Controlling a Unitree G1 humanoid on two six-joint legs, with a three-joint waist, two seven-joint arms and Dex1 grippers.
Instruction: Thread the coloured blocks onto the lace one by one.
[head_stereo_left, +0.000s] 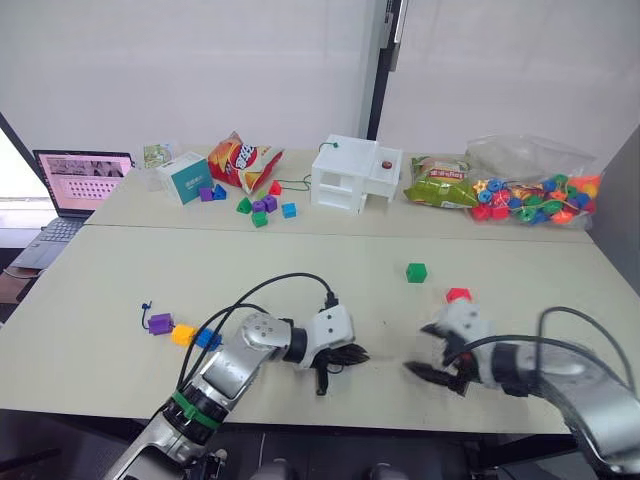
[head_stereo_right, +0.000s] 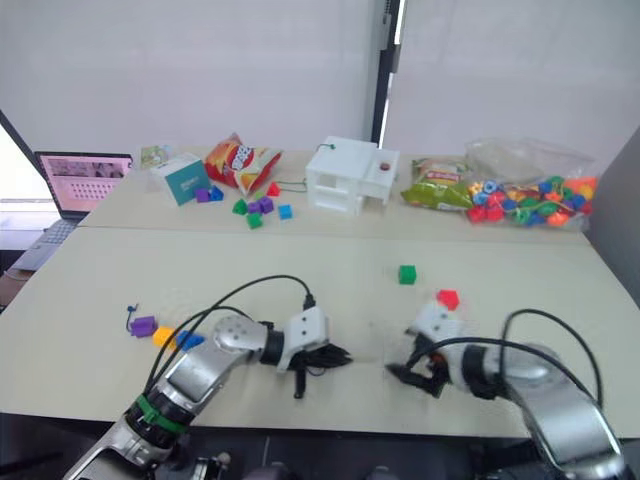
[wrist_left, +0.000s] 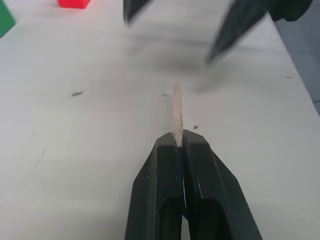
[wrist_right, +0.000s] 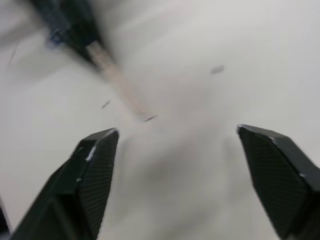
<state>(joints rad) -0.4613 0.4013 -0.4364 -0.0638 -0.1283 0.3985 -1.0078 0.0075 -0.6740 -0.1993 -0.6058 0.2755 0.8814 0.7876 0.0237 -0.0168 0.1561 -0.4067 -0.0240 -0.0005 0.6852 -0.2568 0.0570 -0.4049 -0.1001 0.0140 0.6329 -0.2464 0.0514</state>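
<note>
My left gripper is shut on the lace, whose stiff pale tip sticks out past the fingertips just above the table. Facing it a short way to the right, my right gripper is open, fingers wide apart with nothing between them, and the lace tip points toward the gap. A red block lies just behind the right gripper, with a green block further back. Near the lace's knot at the far left, the purple, yellow-orange and blue blocks lie in a row.
The back table holds a teal box, a chips bag, several small blocks, a white toy house, a green snack bag and a clear bag of beads. Both grippers work near the front edge.
</note>
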